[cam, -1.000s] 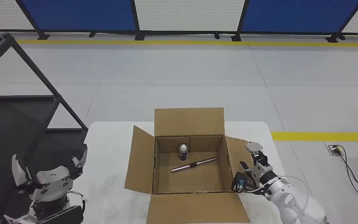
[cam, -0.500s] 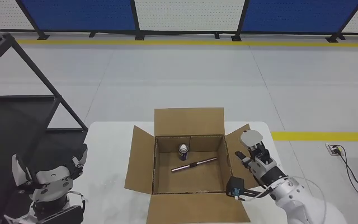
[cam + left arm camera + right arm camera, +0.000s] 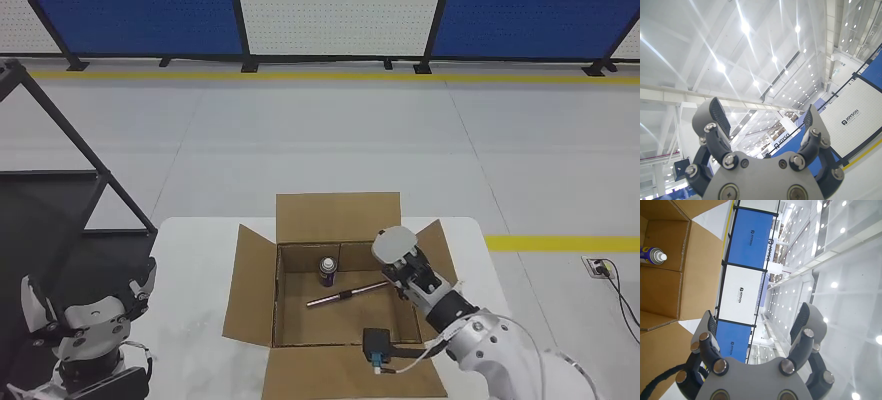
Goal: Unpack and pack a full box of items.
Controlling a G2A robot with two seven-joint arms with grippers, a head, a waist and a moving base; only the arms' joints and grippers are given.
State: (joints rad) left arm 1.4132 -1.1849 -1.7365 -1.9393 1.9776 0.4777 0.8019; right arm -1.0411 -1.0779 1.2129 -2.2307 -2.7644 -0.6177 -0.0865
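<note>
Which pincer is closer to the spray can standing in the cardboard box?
Right. The right pincer hangs over the box, close to the spray can; the left pincer is off past the left edge of the table.

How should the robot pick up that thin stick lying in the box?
Grip the stick at its middle, probably coming straight down with the open right hand closing across it. It lies flat and slanted on the floor of the box, bare cardboard either side, and the walls block a sideways approach.
</note>
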